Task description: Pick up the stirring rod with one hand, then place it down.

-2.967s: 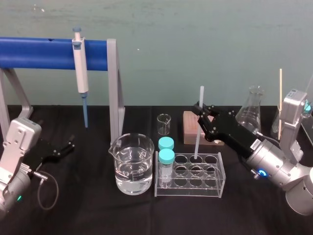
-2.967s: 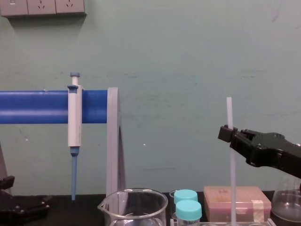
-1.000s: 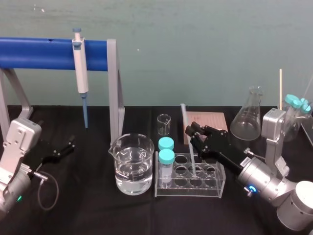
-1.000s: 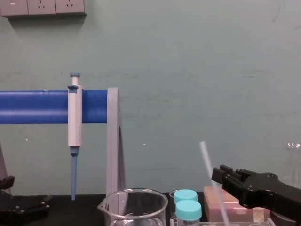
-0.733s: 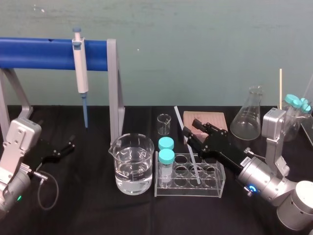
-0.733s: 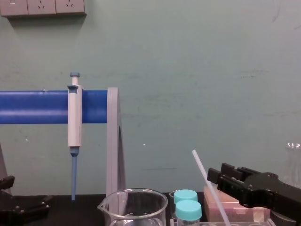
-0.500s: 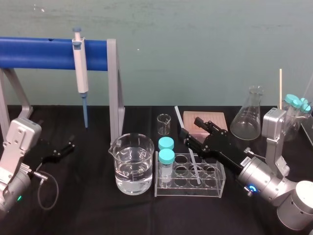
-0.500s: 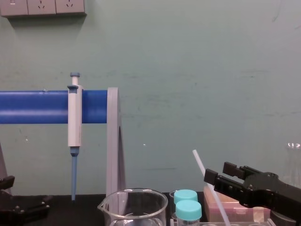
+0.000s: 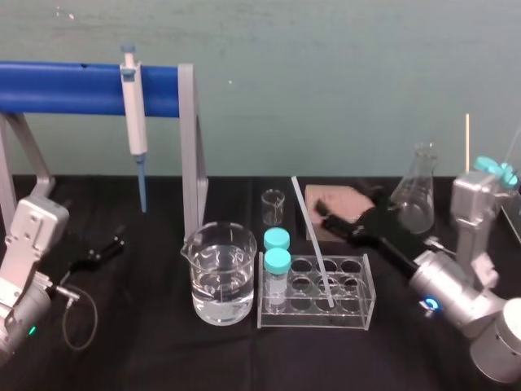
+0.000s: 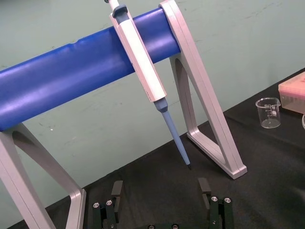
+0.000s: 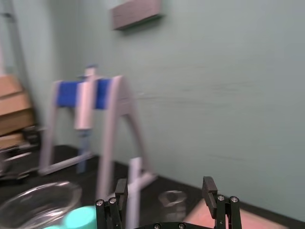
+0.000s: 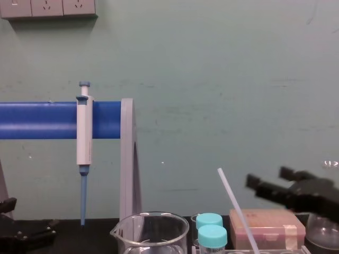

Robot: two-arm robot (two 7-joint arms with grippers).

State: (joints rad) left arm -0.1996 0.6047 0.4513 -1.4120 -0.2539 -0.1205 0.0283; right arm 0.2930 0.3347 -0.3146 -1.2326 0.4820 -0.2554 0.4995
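Note:
The stirring rod is a thin translucent white stick. It leans to the left with its lower end in a cell of the clear tube rack, and nothing holds it. It also shows in the chest view as the stirring rod and close to one finger in the right wrist view as the stirring rod. My right gripper hangs open just right of the rod and apart from it; the chest view has the right gripper above the pink box. My left gripper rests open at the table's left.
A water-filled beaker and two teal-capped vials stand left of the rod. Behind are a small beaker, a pink box and a conical flask. A pipette hangs on the blue-barred stand.
My right gripper has opened and let go of the rod, then drawn back to the right and up. The rod stays leaning in the rack. The left arm has not moved.

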